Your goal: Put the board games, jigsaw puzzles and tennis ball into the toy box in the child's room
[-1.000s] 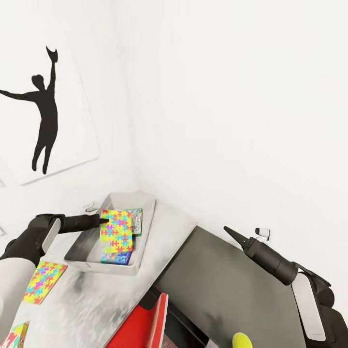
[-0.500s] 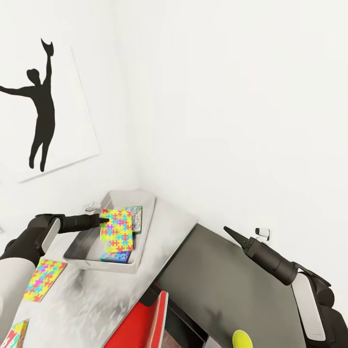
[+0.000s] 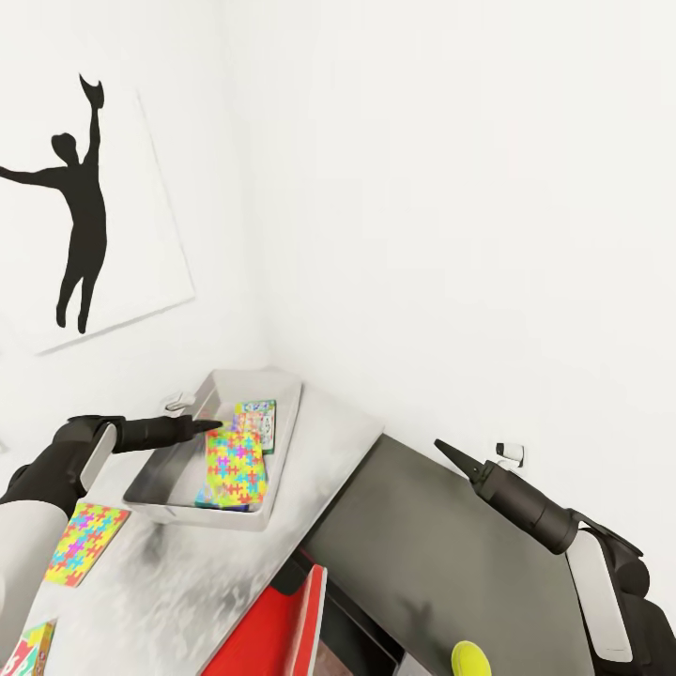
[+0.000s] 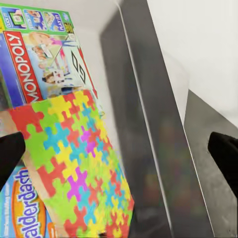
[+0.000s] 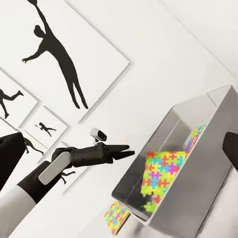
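Note:
The light grey toy box (image 3: pixel 161 469) stands on the pale table (image 3: pixel 188 582) by the wall corner. A jigsaw puzzle (image 3: pixel 235 467) lies tilted inside it, on top of a blue board game (image 4: pixel 22 210) and beside a green-edged one (image 3: pixel 258 419). My left gripper (image 3: pixel 211 425) hovers open just above the box's far part, apart from the puzzle (image 4: pixel 74 158). A second puzzle (image 3: pixel 84 543) lies on the table. The tennis ball (image 3: pixel 469 659) sits at the lower dark end unit. My right gripper (image 3: pixel 441 447) is open and empty over that unit, its fingers (image 5: pixel 10 158) spread wide.
A colourful printed box (image 3: pixel 28 652) lies at the table's near left corner. A flat red object (image 3: pixel 282 624) leans below the table's edge. White walls close in behind the toy box, with a black silhouette picture (image 3: pixel 80 202) at the left. The dark grey end unit (image 3: pixel 441 563) is mostly bare.
The puzzle has left my left gripper's fingertips and dropped lower into the toy box, landing on the games. Both arms have stayed nearly still.

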Robot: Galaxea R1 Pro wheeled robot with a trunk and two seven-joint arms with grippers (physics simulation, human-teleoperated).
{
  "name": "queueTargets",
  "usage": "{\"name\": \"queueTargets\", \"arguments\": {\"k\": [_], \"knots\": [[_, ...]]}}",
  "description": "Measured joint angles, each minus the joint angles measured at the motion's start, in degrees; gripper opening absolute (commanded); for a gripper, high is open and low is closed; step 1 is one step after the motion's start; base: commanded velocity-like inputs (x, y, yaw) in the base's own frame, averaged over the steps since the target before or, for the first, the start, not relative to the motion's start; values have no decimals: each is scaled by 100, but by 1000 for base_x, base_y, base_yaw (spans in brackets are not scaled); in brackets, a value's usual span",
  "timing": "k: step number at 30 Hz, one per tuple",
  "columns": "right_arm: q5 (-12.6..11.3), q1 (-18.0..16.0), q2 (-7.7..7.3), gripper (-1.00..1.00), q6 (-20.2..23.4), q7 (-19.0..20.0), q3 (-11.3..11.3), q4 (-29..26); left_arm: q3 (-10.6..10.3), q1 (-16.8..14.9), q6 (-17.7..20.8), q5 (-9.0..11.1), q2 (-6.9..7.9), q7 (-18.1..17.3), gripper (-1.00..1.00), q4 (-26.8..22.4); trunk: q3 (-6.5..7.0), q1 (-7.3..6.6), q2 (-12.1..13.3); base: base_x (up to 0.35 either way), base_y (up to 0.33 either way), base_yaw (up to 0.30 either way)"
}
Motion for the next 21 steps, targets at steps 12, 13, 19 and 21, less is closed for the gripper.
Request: {"name": "queueTargets", "arguments": {"k": [12, 13, 19, 21], "knots": [[0, 0, 0, 100, -1, 4, 0, 0, 54, 0, 1, 18, 78, -34, 100, -129, 0, 0, 0, 0, 0, 0], [0, 0, 0, 100, -1, 5, 0, 0, 56, 0, 2, 23, 86, -38, 100, -153, 0, 0, 0, 0, 0, 0], [0, 2, 0, 100, -1, 39, -2, 0, 63, 5, 74, 58, 277, -722, 100, -433, 4, 0, 0, 0, 0, -5], [0, 20, 0, 100, -6, 86, -18, 0, 63, 8, 134, 45, 388, -1312, 100, -522, 14, 0, -1, 0, 0, -45]]}}
